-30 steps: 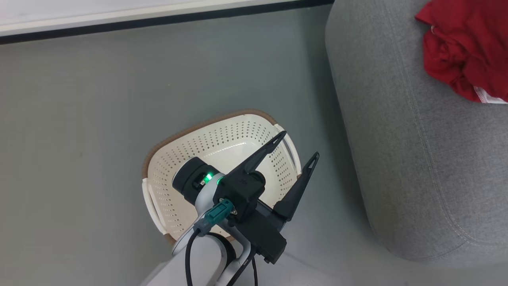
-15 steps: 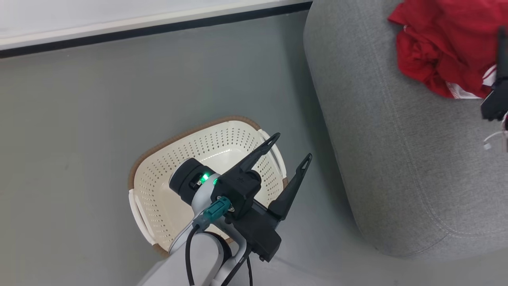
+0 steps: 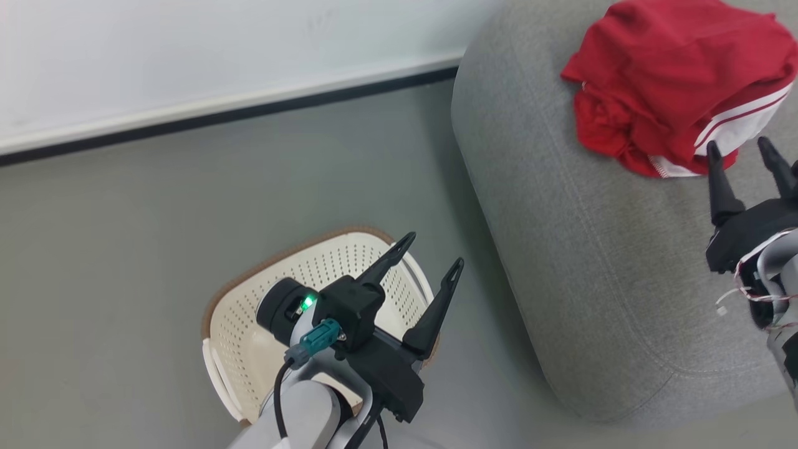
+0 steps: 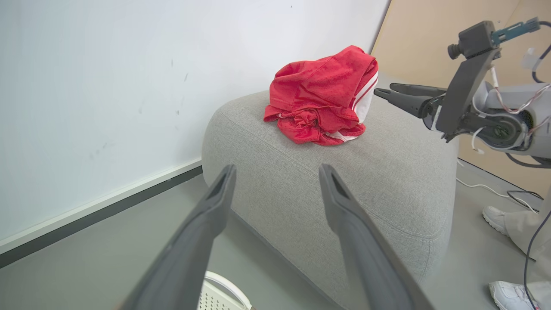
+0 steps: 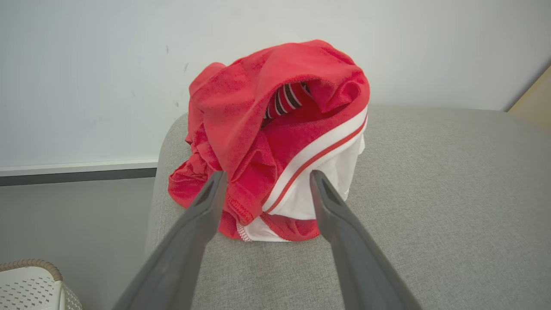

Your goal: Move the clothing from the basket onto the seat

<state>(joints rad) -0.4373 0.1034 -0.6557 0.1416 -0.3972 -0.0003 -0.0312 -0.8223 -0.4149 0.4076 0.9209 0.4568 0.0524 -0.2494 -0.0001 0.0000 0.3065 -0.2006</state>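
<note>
A plain white wall [image 3: 187,50] ran along the far side, with a pale baseboard and a dark strip [image 3: 218,115] where it met the grey floor [image 3: 156,218]. At the right stood the grey woven sofa [image 3: 611,262], its rounded corner turned toward the robot.

The clothing [image 3: 661,81] lay heaped on the far part of the sofa's top. It was bright red fabric with a white panel and a red-and-white stripe along its near right side. In the right wrist view, a fold opened on a patch of dark and white stripes.

The cream perforated laundry basket [image 3: 249,349] sat on the floor to the near left, well apart from the sofa. Its brown rim [image 3: 274,255] showed at the far edge, and what could be seen of its inside held no garment.

The left gripper [image 3: 433,249] hung over the basket's right side with its fingers spread wide, grasping nothing. A green light [image 3: 305,304] glowed on its wrist above a teal connector [image 3: 319,337].

The right gripper [image 3: 738,144] hovered over the sofa at the near edge of the heap, its fingers apart and not clamped on the cloth. Whether the tips touched the fabric could not be told.

In the left wrist view, a person's white shoes [image 4: 495,217] stood on the floor to the right of the sofa.
</note>
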